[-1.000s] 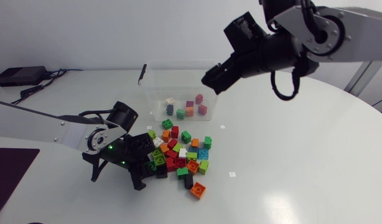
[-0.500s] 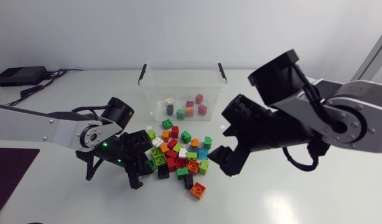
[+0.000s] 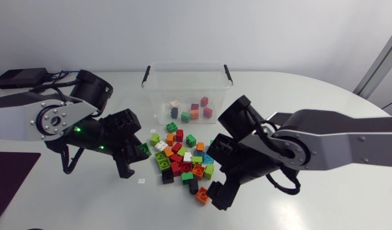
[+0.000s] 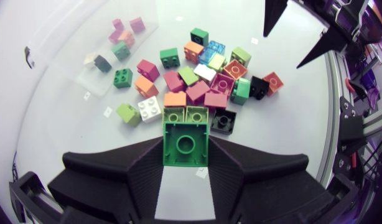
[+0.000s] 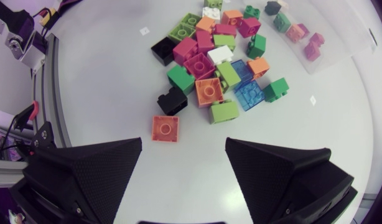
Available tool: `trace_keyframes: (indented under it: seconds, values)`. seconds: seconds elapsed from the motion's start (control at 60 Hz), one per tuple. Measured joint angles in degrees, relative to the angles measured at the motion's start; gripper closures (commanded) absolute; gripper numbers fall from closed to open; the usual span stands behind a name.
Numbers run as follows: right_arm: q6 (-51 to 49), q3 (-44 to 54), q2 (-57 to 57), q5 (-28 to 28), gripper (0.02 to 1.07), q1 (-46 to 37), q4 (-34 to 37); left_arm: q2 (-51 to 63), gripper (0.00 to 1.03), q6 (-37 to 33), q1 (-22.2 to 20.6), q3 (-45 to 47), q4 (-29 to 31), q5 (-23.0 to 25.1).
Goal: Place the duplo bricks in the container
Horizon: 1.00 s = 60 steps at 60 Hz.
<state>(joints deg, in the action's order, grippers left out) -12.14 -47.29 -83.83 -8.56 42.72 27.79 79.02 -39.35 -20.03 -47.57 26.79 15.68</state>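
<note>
My left gripper (image 3: 138, 157) hangs left of the pile of duplo bricks (image 3: 183, 158), shut on a green brick (image 3: 144, 149). The left wrist view shows that green brick (image 4: 186, 142) clamped between both fingers, held above the table with the pile (image 4: 200, 78) ahead of it. The clear container (image 3: 186, 65) stands behind the pile and holds several bricks. My right gripper (image 3: 216, 185) stands open over the pile's front right corner. In the right wrist view an orange brick (image 5: 165, 128) lies just ahead of the right gripper (image 5: 183, 163), which has nothing between its fingers.
A black box with cables (image 3: 20, 78) sits at the back left. A dark mat (image 3: 9, 174) lies at the front left edge. Small white tags (image 3: 142, 181) dot the table. The container's latches (image 3: 145, 75) stick out at its sides.
My left gripper closed on the green brick and lifted it nearly straight up at the left of the pile. My right arm swung down from above the container to the pile's front right.
</note>
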Motion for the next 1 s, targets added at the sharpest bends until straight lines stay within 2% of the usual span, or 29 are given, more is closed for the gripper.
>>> trace_keyframes:
  seconds: [0.35, 0.433, 0.75, 0.933, 1.0]
  values:
    - [0.2, -1.9, -9.6, 0.7, 0.14, 2.3, 0.3, -3.5, 0.81, 6.4, 0.9, -7.0, -0.2, 1.8]
    - [0.4, -3.0, -11.4, 1.0, 0.21, 3.2, 0.2, -3.5, 0.81, 8.5, 1.4, -8.7, -1.7, 2.1]
    - [0.7, -6.5, -14.4, 2.4, 0.32, 4.2, 0.6, -0.3, 0.81, 15.8, 1.8, -15.2, -8.0, 2.4]
    - [1.5, -9.0, -16.1, 3.7, 0.45, 5.0, 2.2, 2.8, 0.81, 18.3, 2.3, -18.0, -9.1, 2.5]
    - [1.5, -9.4, -16.9, 4.0, 0.47, 5.4, 2.4, 3.5, 0.81, 18.7, 2.4, -18.4, -9.4, 2.5]
